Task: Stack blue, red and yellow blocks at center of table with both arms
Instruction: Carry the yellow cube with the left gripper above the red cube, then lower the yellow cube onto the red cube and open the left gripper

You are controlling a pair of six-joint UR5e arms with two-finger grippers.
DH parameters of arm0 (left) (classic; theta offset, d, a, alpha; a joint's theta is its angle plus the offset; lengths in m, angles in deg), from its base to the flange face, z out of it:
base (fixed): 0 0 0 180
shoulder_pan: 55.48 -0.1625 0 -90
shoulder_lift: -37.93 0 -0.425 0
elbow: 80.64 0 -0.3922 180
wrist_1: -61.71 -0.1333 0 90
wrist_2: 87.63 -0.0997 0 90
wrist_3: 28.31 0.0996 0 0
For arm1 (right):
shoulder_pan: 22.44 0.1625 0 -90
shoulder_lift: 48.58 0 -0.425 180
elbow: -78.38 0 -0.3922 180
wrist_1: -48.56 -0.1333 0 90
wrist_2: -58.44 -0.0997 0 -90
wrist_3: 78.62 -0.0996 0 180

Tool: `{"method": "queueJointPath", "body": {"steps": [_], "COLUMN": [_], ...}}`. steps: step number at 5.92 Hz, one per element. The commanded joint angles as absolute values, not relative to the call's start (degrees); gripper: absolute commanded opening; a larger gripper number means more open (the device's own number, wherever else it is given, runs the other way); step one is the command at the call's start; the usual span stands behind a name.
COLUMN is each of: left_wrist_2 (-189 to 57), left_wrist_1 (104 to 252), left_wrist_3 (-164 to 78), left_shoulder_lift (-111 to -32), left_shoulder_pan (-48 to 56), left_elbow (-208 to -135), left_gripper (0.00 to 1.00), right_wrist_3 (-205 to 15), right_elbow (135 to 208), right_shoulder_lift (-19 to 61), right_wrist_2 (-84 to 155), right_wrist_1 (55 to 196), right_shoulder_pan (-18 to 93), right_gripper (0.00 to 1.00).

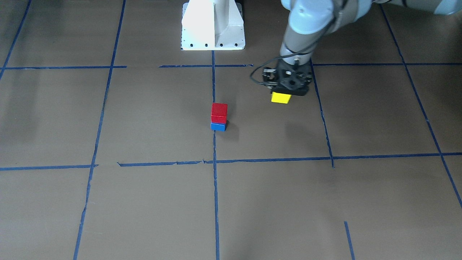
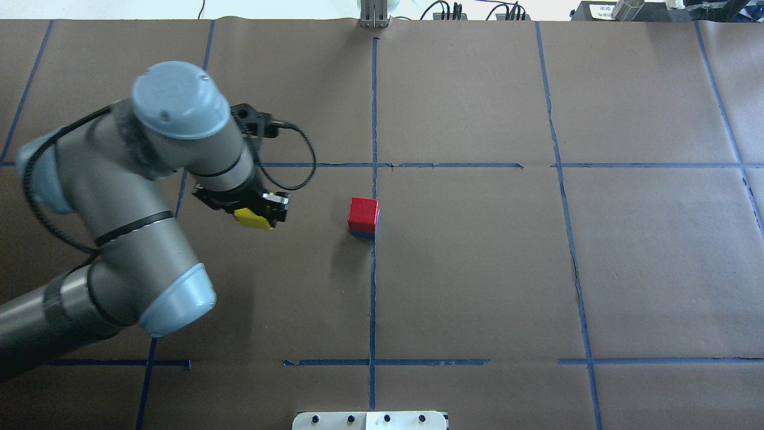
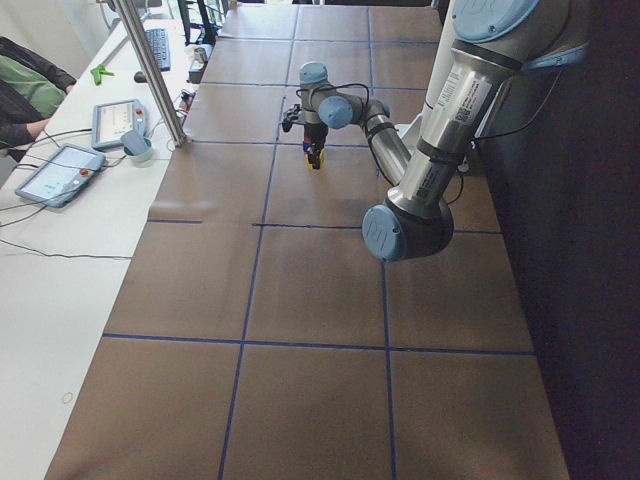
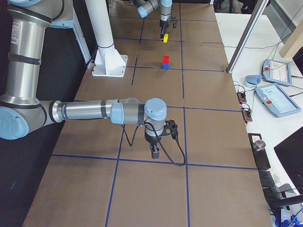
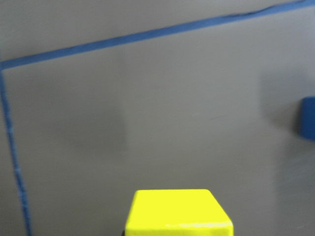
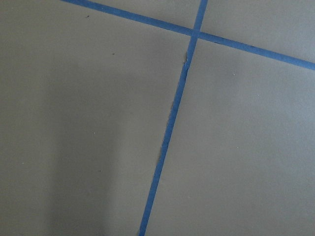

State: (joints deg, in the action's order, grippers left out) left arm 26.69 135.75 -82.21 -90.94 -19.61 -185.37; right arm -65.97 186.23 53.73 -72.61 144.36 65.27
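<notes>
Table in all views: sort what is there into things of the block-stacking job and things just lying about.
Job in hand:
yellow block, gripped in the left pincer;
red block, sitting on the blue block;
right pincer, far from the stack;
table.

Lying about:
white pedestal base;
control pendants and cables on the side bench.

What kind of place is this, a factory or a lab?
Probably a robotics lab: a brown table gridded with blue tape, a left arm and right arm by a white pedestal, control tablets on the side bench.
</notes>
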Motion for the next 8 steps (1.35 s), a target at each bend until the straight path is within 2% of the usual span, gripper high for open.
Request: {"method": "queueJointPath", "body": {"steps": [1,8], "left_wrist_2": [23.7,23.5], "left_wrist_1": [134.5,144.5], "left_wrist_3": [-89.1,-89.9], "left_shoulder_lift": [-105.3,-105.4], "left_shoulder_pan": [-23.4,-23.8], "left_elbow": [-172.5,-167.0], "left_gripper": [0.05,0.07], "right_wrist_3": [-66.0,-66.0], "right_elbow": [186.2,186.2], "right_shoulder_lift": [53.7,53.6], "right_wrist_2": [-72.6,-72.6], "right_wrist_1": [144.4,144.4], "right_shoulder_pan": [65.3,65.3], "right_gripper": [1.0,1.0]}}
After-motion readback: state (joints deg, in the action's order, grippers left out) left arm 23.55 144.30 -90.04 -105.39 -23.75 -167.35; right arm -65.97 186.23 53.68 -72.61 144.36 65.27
